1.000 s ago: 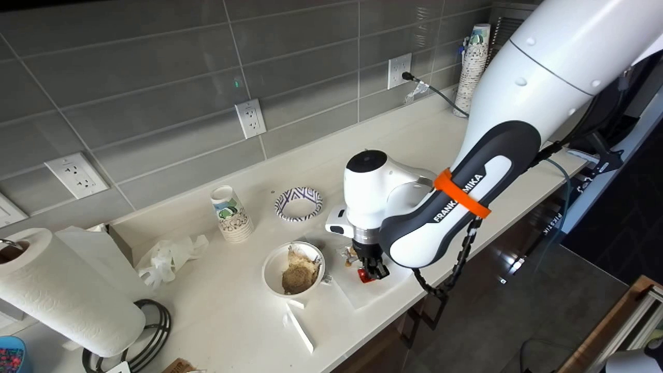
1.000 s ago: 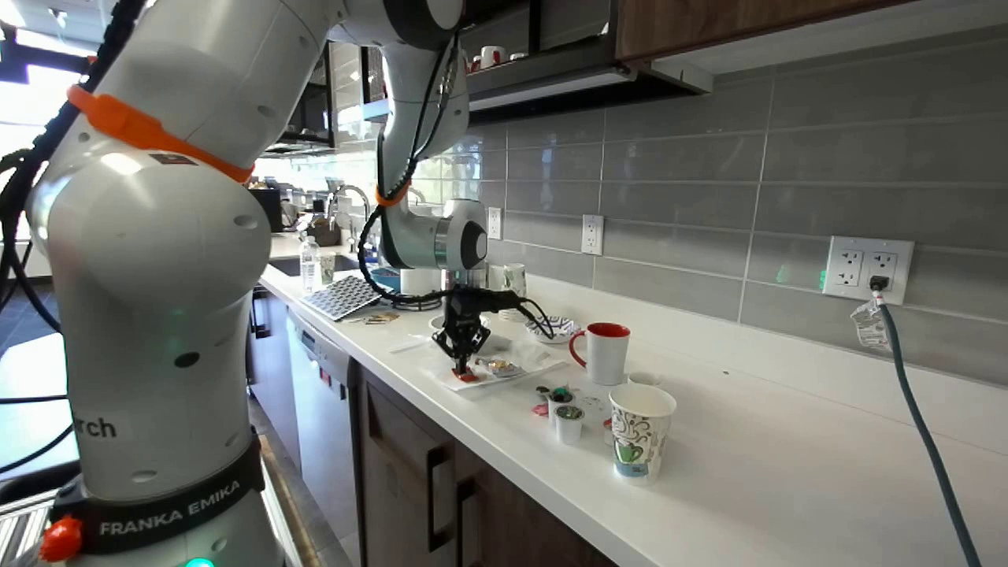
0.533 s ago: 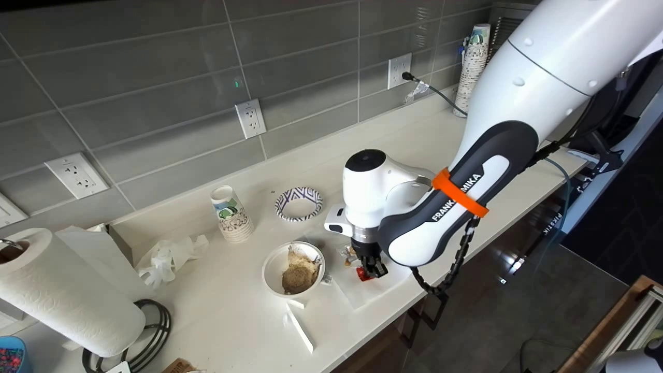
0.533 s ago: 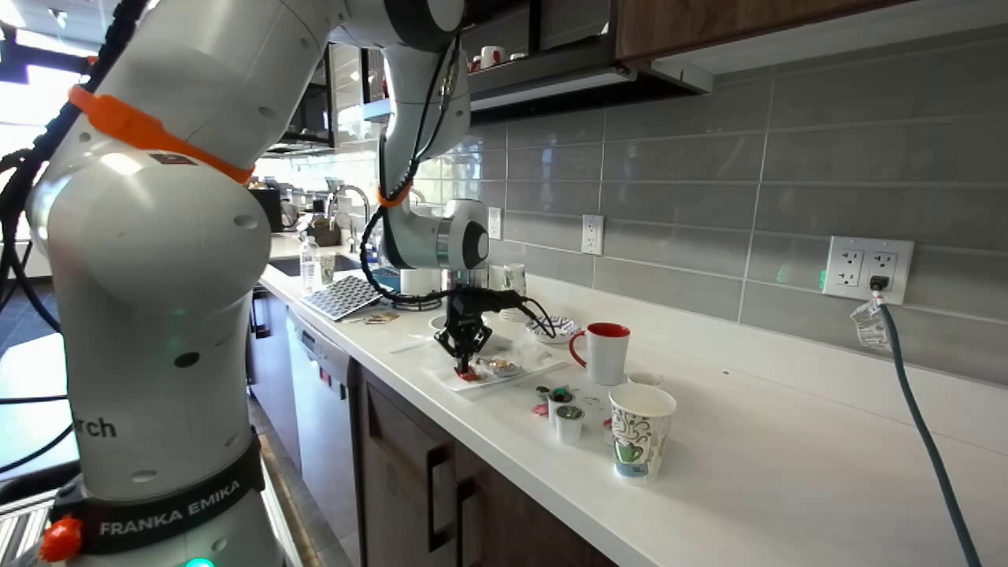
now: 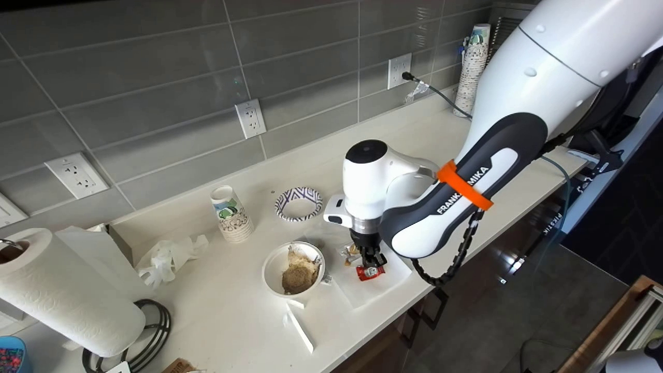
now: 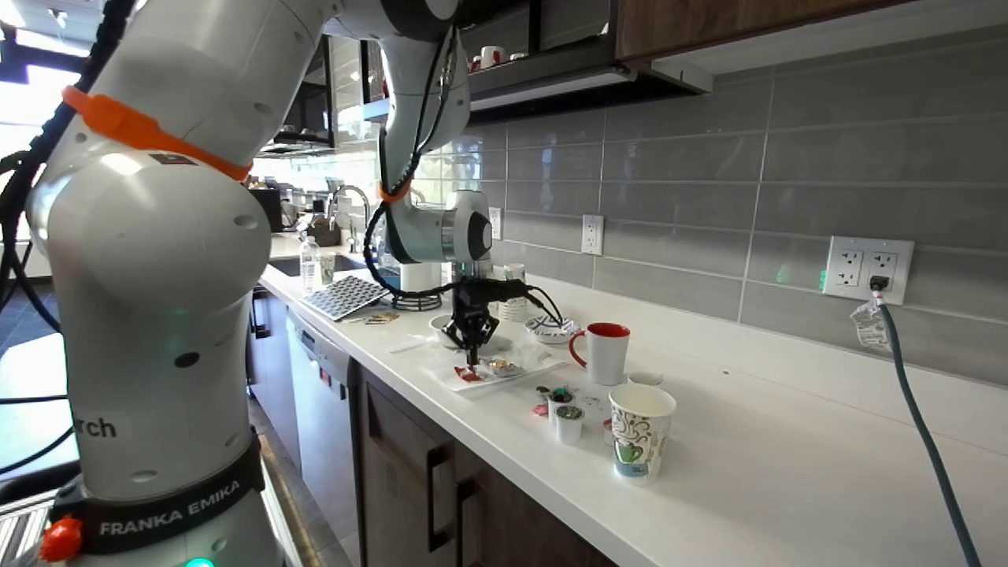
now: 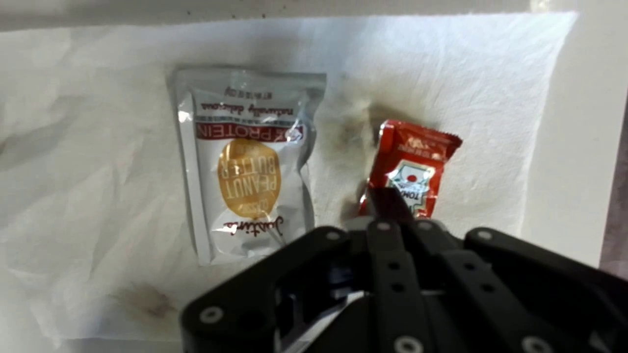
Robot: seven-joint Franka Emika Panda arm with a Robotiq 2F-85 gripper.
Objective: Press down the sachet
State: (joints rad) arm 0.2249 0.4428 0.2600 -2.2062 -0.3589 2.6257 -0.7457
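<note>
The red ketchup sachet (image 7: 421, 156) lies flat on a white paper napkin (image 7: 490, 147), printed side up, and shows in both exterior views. My gripper (image 7: 387, 198) is shut, its fingertips together and nothing held. In the wrist view the tips cover the sachet's lower left part. In an exterior view the gripper (image 6: 472, 361) points straight down just over the red sachet (image 6: 468, 374), seemingly a small gap above it. A larger white and grey peanut butter packet (image 7: 250, 186) lies beside it on the napkin, clear of the fingers.
A white bowl (image 5: 268, 280) with brown powder stands beside the napkin. A patterned paper bowl (image 5: 279, 207) and stacked paper cups (image 5: 235, 223) are nearer the wall. A red-handled mug (image 6: 608, 358), small pods (image 6: 568, 425) and a paper cup (image 6: 642, 441) stand along the counter.
My gripper, down on the red sachet before, has lifted upward off it, staying shut. More of the sachet shows now, and it remains on the napkin.
</note>
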